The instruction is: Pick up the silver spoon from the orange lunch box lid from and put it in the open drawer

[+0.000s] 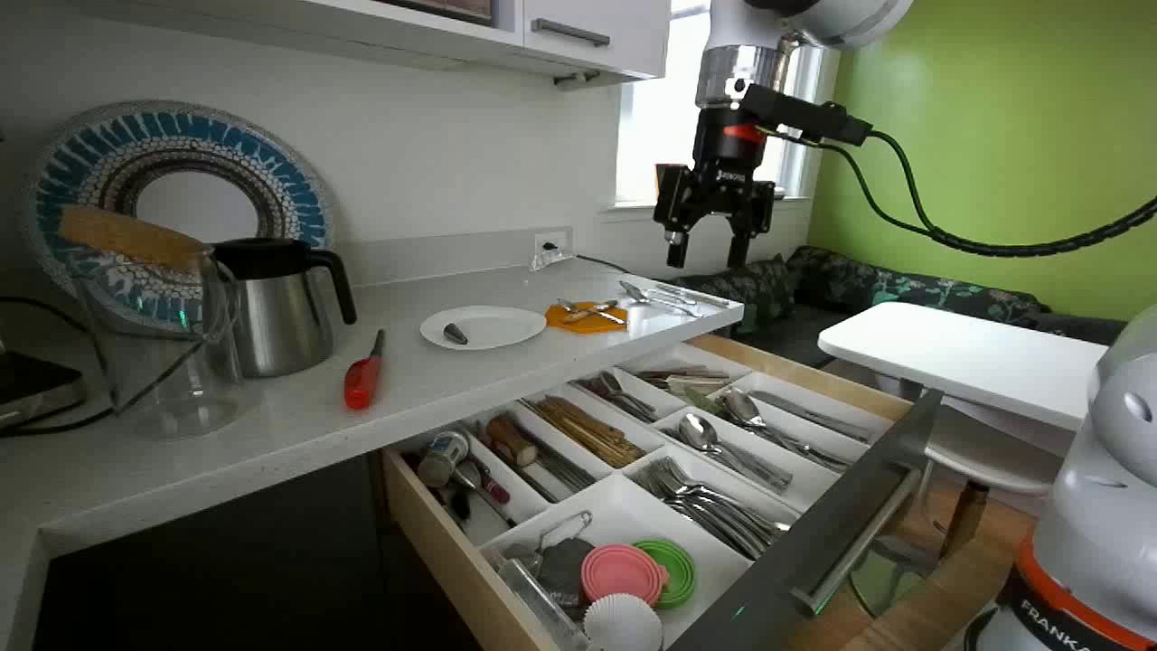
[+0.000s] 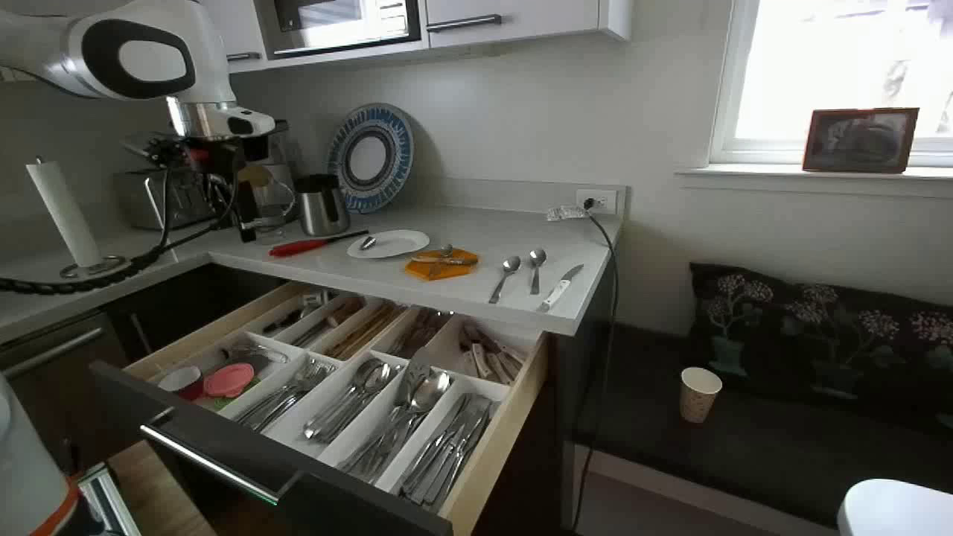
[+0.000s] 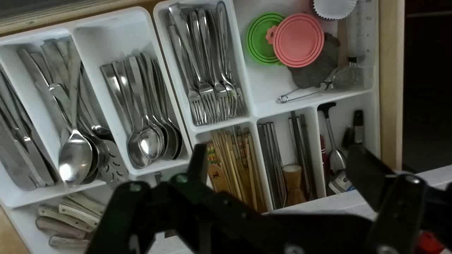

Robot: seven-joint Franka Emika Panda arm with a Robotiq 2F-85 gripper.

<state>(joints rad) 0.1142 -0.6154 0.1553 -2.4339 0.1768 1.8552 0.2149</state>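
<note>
- I have the gripper (image 1: 708, 251) in the air, upper right of the frame in an exterior view, its jaws apart and aimed down.
- My wrist view agrees: the fingers (image 3: 198, 162) stand wide apart across the lower half of the frame, in front of the open drawer (image 3: 392, 88).
- I find the silver spoon (image 2: 447, 250) on the orange lunch box lid (image 2: 457, 271), near the middle of the frame in an exterior view; another utensil (image 2: 461, 261) crosses the lid over or under it, I cannot tell which.
- Just left of the lid there, the white plate (image 2: 400, 244) carries a small metal piece (image 2: 368, 243).
- To the lid's right, two spoons (image 2: 511, 264) and a white-handled knife (image 2: 560, 288) lie on the counter (image 2: 514, 231).
- At left and top centre in my wrist view, the drawer's white compartments (image 3: 113, 37) hold more spoons (image 3: 149, 143) and forks (image 3: 212, 100).
- At upper right, a pink disc (image 3: 299, 40) overlaps a green disc (image 3: 257, 42).
</note>
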